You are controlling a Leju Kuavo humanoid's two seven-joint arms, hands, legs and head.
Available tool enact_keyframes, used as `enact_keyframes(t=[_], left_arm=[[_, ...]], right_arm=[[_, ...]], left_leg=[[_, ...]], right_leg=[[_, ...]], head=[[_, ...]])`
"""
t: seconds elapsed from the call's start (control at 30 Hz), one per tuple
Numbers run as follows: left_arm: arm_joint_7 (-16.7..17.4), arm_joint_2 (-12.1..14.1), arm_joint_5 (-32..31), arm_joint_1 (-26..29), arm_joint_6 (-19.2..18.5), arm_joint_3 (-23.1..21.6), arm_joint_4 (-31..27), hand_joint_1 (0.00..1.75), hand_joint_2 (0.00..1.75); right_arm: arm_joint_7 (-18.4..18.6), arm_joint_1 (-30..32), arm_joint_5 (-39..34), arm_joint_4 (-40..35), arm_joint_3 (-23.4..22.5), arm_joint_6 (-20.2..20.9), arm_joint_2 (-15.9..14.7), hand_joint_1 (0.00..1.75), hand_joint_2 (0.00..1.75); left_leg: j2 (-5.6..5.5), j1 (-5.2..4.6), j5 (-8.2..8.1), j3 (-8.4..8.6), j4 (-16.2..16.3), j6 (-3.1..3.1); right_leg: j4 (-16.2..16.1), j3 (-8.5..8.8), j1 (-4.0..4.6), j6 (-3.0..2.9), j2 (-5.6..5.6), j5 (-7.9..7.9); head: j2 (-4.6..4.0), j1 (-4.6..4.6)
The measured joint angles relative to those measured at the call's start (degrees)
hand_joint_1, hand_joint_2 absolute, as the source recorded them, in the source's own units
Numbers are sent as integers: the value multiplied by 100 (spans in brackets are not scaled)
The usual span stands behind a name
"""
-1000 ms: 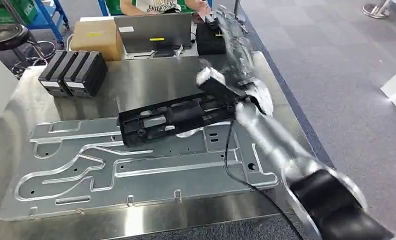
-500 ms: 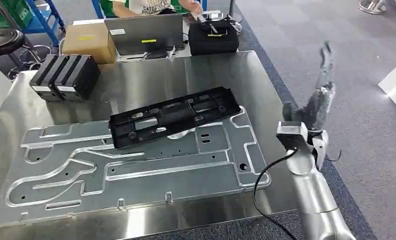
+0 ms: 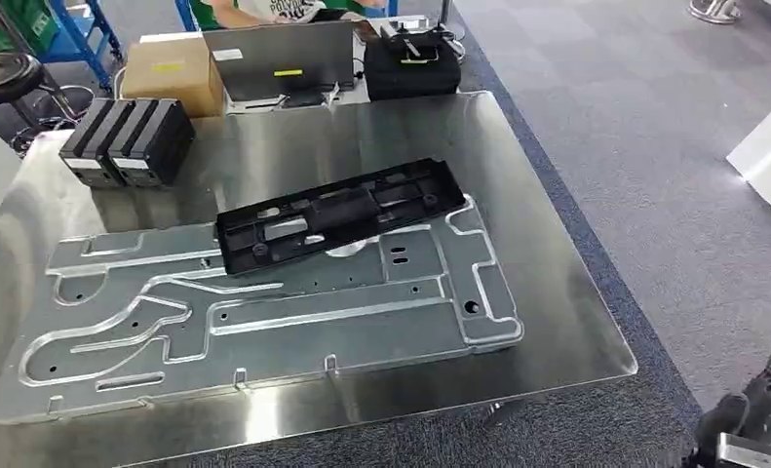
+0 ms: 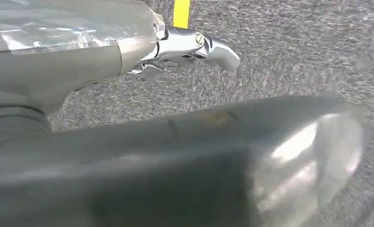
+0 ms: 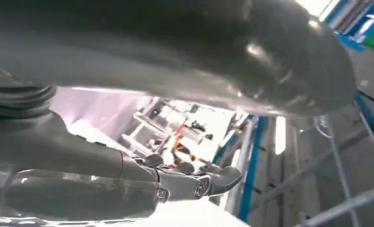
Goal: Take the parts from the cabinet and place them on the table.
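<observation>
A long black plastic part [image 3: 337, 214] lies flat on the steel table [image 3: 557, 292], its length resting across the far edge of a large silver machined plate [image 3: 264, 322]. My right hand [image 3: 761, 405] hangs low beside the table's near right corner, well away from the part. In the right wrist view this right hand [image 5: 175, 71] has its fingers [image 5: 194, 184] stretched out with nothing between them. My left hand [image 4: 166, 156] hangs over grey carpet, its fingers [image 4: 194, 45] extended and holding nothing.
Two black boxes [image 3: 128, 141] stand at the table's far left. A cardboard box [image 3: 174, 73], a grey laptop-like panel [image 3: 284, 60] and a black bag [image 3: 410, 66] line the far edge, where a person [image 3: 264, 10] sits. A stool [image 3: 6, 73] stands left, carpet lies right.
My right hand swung right and down off the table. The part stays on the plate. The view shifted slightly.
</observation>
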Motion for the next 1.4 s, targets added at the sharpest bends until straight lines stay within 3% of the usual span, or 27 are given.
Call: enact_keyframes(t=[0.1, 0.13, 0.17, 0.23, 0.27, 0.3, 0.37, 0.43, 0.47, 0.5, 0.6, 0.63, 0.67, 0.7, 0.77, 0.8, 0.87, 0.93, 0.97, 1.0, 1.13, 1.17, 1.2, 1.27, 1.3, 1.33, 1.4], left_arm=[[-2, 31, 0, 8, 2, 0, -22, 0, 0], [0, 46, 0, 30, 9, 0, -24, 0, 0], [0, 52, 0, 52, 11, 0, -31, 0, 0], [2, 55, 22, 78, 13, 0, -37, 0, 0], [2, 61, 9, 77, 13, 0, -37, 0, 0], [2, 65, 4, 76, 13, 0, -39, 0, 0], [2, 79, 6, 76, 13, 0, -42, 0, 0], [2, 92, 7, 70, 13, 0, -44, 0, 0], [4, 116, 7, 56, 13, 0, -59, 0, 0], [11, 120, 7, 47, 13, 0, -61, 0, 0], [18, 127, 0, 61, 13, 0, -66, 0, 0], [16, 122, 0, 84, 13, 0, -63, 0, 0], [9, 122, 2, 72, 9, -2, -66, 0, 0], [0, 122, 7, 76, -7, -9, -66, 0, 0], [0, 122, 4, 81, -37, -17, -63, 0, 0], [2, 122, 4, 80, -44, -20, -63, 0, 0], [7, 122, 4, 82, -46, -24, -63, 0, 0], [20, 114, 4, 78, -46, -31, -63, 0, 0], [26, 107, 4, 73, -48, -35, -63, 0, 0], [33, 101, 9, 79, -50, -42, -63, 0, 0], [46, 92, 0, 98, -50, -50, -63, 0, 0], [61, 87, 2, 107, -48, -50, -63, 0, 0], [77, 74, 4, 118, -44, -52, -59, 0, 0], [105, 66, 4, 116, -44, -66, -48, 0, 0], [109, 66, 4, 115, -37, -70, -44, 0, 0], [112, 68, 4, 115, -35, -72, -44, 0, 0], [112, 68, 9, 128, -22, -74, -42, 0, 0]], right_arm=[[0, 19, 129, -11, -537, 432, 339, 0, 0], [0, 22, 201, -9, -688, 506, 450, 0, 0], [0, 20, 271, 4, -807, 574, 552, 0, 0], [0, 28, 336, 26, -1024, 633, 707, 0, 0], [0, 27, 345, 37, -1098, 648, 775, 0, 0], [0, 26, 347, 57, -1144, 657, 823, 0, 0], [0, 27, 354, 81, -1232, 672, 891, 0, 0], [0, 22, 376, 107, -1298, 703, 953, 0, 0], [0, 11, 417, 116, -1335, 756, 979, 0, 0], [0, -3, 461, 127, -1398, 830, 1027, 0, 0], [0, -57, 673, 208, -1569, 1020, 1143, 0, 0], [0, -63, 766, 247, -1640, 1076, 1164, 0, 0], [0, -71, 835, 315, -1720, 1134, 1202, 0, 0], [0, -95, 920, 374, -1820, 1201, 1217, 0, 0], [0, -161, 1150, 545, -2069, 1359, 1285, 0, 0], [0, -199, 1253, 643, -2185, 1413, 1320, 0, 0], [0, -281, 1537, 965, -2432, 1475, 1372, 0, 0], [0, -368, 1909, 1384, -2643, 1518, 1383, 0, 0], [0, -428, 2068, 1636, -2747, 1522, 1383, 0, 0], [0, -474, 2137, 1848, -2849, 1525, 1383, 0, 0], [0, -528, 2416, 2313, -3097, 1465, 1396, 0, 0], [44, -601, 2659, 2541, -3160, 1409, 1392, 0, 0], [198, -670, 3064, 2850, -3241, 1314, 1359, 0, 0], [654, -862, 4102, 3917, -3493, 677, 1181, 0, 0], [730, -963, 4420, 4599, -3650, 363, 1037, 0, 0], [879, -1012, 4615, 5108, -3776, 189, 935, 0, 0], [1899, -1166, 5303, 6319, -3892, 127, 742, 0, 0]], left_leg=[[-1, 10, 120, -16, -57, -144], [-5, 39, 46, -59, 13, -169], [-7, 36, -269, -139, 172, -170], [-15, 36, -1006, -336, 924, -164], [-17, 26, -1247, -414, 1365, -164], [-19, 19, -1308, -424, 1668, -157], [-18, -5, -978, -118, 1548, -121], [-18, -43, -656, 575, 669, -51], [-14, -77, -766, 937, 171, 6], [-7, -93, -873, 1142, -198, 19], [-4, -127, -800, 1045, -212, 97], [15, -60, -685, 1007, -290, 136], [49, -72, -616, 939, -285, 169], [56, -70, -560, 858, -285, 216], [65, -76, -429, 690, -279, 211], [72, -77, -368, 599, -266, 205], [82, -70, -245, 415, -226, 166], [82, -57, -155, 236, -155, 119], [81, -59, -111, 184, -105, 88], [70, -76, -86, 124, -66, 53], [67, -42, 88, 51, -83, -110], [43, -1, -110, 5, 30, -124], [28, -3, -486, -94, 292, -117], [15, -5, -1182, -304, 1130, -117], [8, -10, -1342, -352, 1494, -120], [8, -10, -1308, -326, 1704, -117], [8, -10, -859, 10, 1516, -102]], right_leg=[[-59, -63, 38, -144, -7, 37], [-96, -131, -8, -215, -34, 134], [-105, -206, 10, -269, -34, 196], [-98, -352, 46, -326, -38, 312], [-89, -438, 71, -339, -41, 373], [-68, -533, 97, -348, -39, 437], [-20, -705, 125, -348, -37, 529], [55, -848, 139, -328, -37, 598], [93, -884, 134, -311, -45, 623], [125, -912, 159, -282, -42, 650], [80, -922, 119, -180, -61, 813], [97, -948, 132, -150, -45, 832], [199, -1000, 108, -116, -25, 595], [452, -1077, 97, -87, -26, 223], [1275, -1236, 55, -12, -29, -440], [1600, -1268, 40, 19, -31, -526], [1672, -1067, -4, 58, -35, -177], [907, -461, -41, 70, -35, 176], [347, -36, -57, 69, -24, 99], [-146, 233, -8, 31, -9, -106], [-162, 80, 29, -209, -18, 17], [-174, 21, 32, -264, -55, 87], [-174, -62, 51, -316, -41, 155], [-174, -246, 82, -339, -47, 301], [-157, -351, 99, -340, -52, 369], [-133, -460, 103, -337, -56, 437], [-82, -695, 108, -322, -61, 571]], head=[[0, 2], [0, 2], [0, 2], [0, 2], [0, 0], [0, 0], [0, 0], [0, 0], [0, 0], [0, 0], [0, 2], [0, 2], [0, 2], [0, 2], [0, 2], [0, 2], [0, 2], [0, 2], [0, 2], [0, 2], [0, 2], [0, 0], [0, 2], [0, 0], [0, 0], [0, 2], [0, 0]])
